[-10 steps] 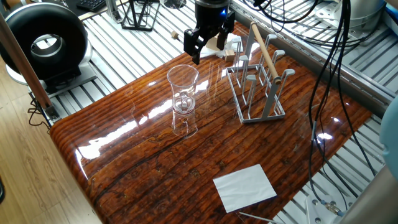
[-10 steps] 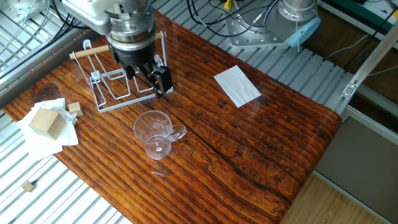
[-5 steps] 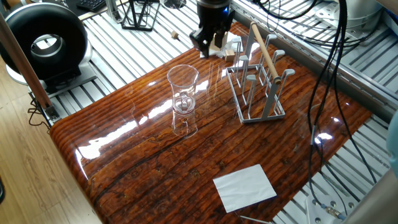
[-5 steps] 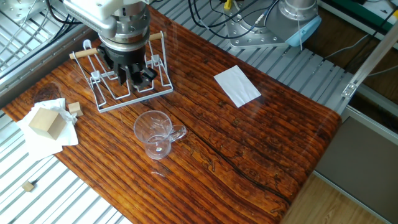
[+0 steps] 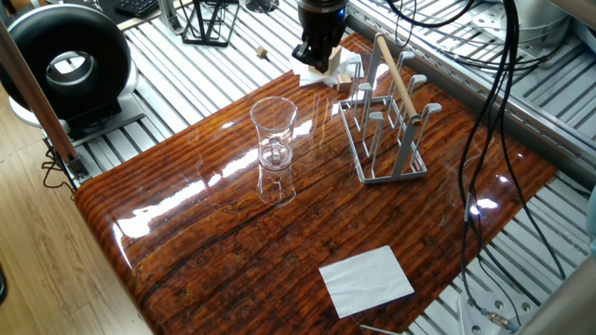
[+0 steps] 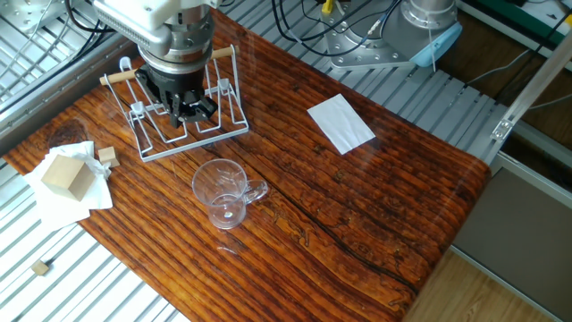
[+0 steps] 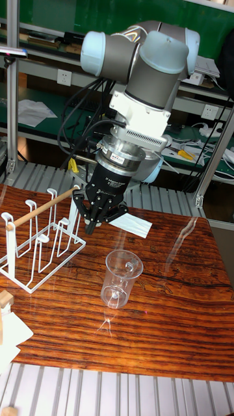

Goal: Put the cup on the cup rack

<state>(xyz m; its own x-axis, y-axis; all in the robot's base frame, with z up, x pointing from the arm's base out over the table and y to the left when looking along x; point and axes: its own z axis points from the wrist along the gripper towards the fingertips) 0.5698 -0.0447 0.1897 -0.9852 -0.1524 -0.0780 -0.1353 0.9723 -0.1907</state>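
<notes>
1. Bright, even overhead light in all views; shadows soft and faint.
2. Strong white glare streaks on glossy wooden surface (image 5: 233, 242), worst at left edge in one fixed view.
3. Sharp focus throughout, no motion blur.
4. Clear cup (image 5: 274, 133) low-contrast, outlined mostly by highlights and reflection.

cup (image 6: 223, 195) upright, gripper (image 6: 185, 111) beside cup rack (image 6: 179, 112)

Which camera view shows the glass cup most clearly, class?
The tall fixed view: the cup stands side-on, its thick base plain, its handle behind it and hard to make out. One fixed view shows it upright but blended with reflections; the other fixed view looks down into it.
</notes>
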